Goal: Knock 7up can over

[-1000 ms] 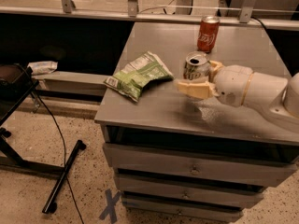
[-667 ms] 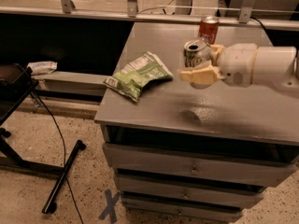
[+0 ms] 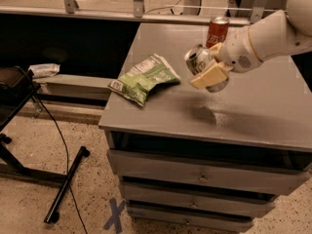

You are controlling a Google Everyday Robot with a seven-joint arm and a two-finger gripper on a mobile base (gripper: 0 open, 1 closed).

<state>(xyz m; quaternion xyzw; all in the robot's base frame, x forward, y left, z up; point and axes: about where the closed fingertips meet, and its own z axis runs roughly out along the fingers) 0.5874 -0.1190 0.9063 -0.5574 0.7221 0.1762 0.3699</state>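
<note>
My gripper (image 3: 208, 71) is partly open around the 7up can (image 3: 199, 59), a silver can with green lettering. I hold it lifted above the grey table (image 3: 253, 116), tilted with its top toward the left. One tan finger (image 3: 209, 75) crosses the can's front. The can's shadow lies on the tabletop below it. My white arm reaches in from the upper right.
An orange-red soda can (image 3: 217, 30) stands upright behind the gripper near the table's back edge. A green chip bag (image 3: 145, 78) lies at the table's left edge. Drawers sit under the tabletop. A black stand and cable are on the floor at left.
The gripper has turned with the 7up can, tilting it to the left. The other can and the chip bag have not moved.
</note>
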